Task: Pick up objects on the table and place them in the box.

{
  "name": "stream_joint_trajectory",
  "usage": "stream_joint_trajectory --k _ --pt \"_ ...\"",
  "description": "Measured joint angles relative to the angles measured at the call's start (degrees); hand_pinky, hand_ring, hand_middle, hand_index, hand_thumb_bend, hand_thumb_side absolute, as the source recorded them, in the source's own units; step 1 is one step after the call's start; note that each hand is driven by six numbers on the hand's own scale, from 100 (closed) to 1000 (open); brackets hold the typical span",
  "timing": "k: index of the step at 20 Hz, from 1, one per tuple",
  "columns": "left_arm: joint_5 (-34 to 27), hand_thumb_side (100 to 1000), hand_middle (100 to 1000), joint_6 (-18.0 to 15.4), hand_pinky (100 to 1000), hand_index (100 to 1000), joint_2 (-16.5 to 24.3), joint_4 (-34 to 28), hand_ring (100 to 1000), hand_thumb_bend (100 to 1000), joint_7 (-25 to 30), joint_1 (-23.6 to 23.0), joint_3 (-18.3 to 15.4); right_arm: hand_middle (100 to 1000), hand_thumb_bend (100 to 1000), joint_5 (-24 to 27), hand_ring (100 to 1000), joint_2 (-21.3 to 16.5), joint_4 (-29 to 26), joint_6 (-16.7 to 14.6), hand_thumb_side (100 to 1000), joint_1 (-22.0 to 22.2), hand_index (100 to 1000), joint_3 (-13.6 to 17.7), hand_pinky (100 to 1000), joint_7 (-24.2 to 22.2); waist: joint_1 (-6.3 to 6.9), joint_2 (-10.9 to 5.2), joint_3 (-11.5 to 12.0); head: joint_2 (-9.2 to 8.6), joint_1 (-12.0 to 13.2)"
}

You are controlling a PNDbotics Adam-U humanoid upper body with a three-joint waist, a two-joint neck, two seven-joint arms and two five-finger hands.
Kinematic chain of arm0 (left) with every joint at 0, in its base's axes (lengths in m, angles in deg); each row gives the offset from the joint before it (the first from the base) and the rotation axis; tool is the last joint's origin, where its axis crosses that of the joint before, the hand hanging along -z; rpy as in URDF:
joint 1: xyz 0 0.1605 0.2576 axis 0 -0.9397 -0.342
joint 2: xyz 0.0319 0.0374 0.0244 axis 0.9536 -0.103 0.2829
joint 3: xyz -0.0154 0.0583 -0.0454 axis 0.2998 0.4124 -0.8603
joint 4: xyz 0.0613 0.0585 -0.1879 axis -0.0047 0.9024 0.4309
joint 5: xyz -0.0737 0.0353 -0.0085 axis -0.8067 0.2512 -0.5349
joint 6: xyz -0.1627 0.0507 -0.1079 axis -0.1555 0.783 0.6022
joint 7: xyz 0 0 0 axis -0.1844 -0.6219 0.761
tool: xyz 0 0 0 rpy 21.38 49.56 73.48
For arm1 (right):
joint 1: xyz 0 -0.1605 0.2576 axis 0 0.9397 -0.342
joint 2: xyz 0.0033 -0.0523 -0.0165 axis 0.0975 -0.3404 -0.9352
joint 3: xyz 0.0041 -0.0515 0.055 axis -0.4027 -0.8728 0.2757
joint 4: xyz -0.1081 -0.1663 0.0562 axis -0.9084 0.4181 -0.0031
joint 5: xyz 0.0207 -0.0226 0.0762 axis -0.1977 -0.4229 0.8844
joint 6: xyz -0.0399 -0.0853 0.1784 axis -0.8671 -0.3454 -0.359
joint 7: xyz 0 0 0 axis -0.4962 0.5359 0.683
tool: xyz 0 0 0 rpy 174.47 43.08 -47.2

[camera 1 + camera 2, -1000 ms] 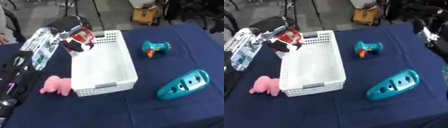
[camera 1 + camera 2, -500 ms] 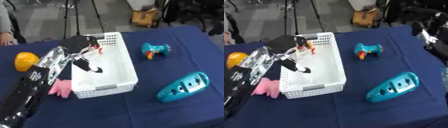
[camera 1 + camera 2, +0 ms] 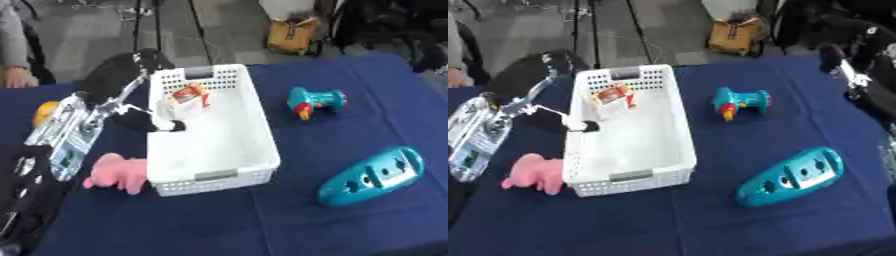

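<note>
Left eye view, left to right: an orange object [image 3: 44, 111] sits half hidden behind the robot's left arm toward the table's far-left part, its shape not clear. Beside it a pink plush toy [image 3: 116, 172] lies on the blue table [image 3: 262, 220], touching the outside of the white box [image 3: 214, 176], so it remains to be picked up. The left hand [image 3: 144, 121] reaches over the box's left rim, fingers straight and relaxed and holding nothing; it appears placed there because a small red-and-white item [image 3: 188, 95] now rests inside the box at its far end, by all signs just let go. The box floor nearer the camera lies bare.

Right of the box, a teal toy drill [image 3: 315, 101] with an orange tip lies on its side on the cloth, well apart from the box. Nearer the camera, a larger teal shell-shaped object [image 3: 372, 176] with dark openings rests tilted toward the right edge. In the right eye view, the right hand [image 3: 844, 67] shows at the upper right edge, away from every object; whether its fingers are spread or curled cannot be told. Judging by the layout, at least three items remain to be boxed.
</note>
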Motion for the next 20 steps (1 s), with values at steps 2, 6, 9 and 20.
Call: stream_joint_trajectory --k 2,6,9,20 --pt "-3.76 477 770 3.59 559 835 1.87 -5.84 627 894 -1.12 -4.77 -4.29 606 443 0.0 505 0.0 0.03 -0.06 571 0.01 819 0.2 530 0.08 -0.09 0.08 0.5 0.0 -0.1" --pt "-7.11 519 768 9.02 522 837 3.45 -12.53 601 823 -3.67 -11.53 -10.23 606 440 0.0 504 0.0 0.07 -0.15 571 0.03 819 0.24 530 0.21 -0.18 0.15 1.14 0.02 -0.19" --pt "-9.67 526 767 11.14 514 837 3.46 -13.51 594 801 -4.79 -16.3 -12.46 606 440 0.0 504 -0.01 0.18 -0.15 571 0.04 820 0.23 530 0.21 -0.17 0.15 1.71 0.1 0.07" --pt "-15.92 547 766 11.33 487 839 -0.67 -13.0 577 740 -6.55 -19.81 -14.54 607 439 0.0 504 -0.01 0.25 -0.11 571 -0.04 821 0.14 531 -0.4 -0.42 0.15 2.2 0.28 0.53"
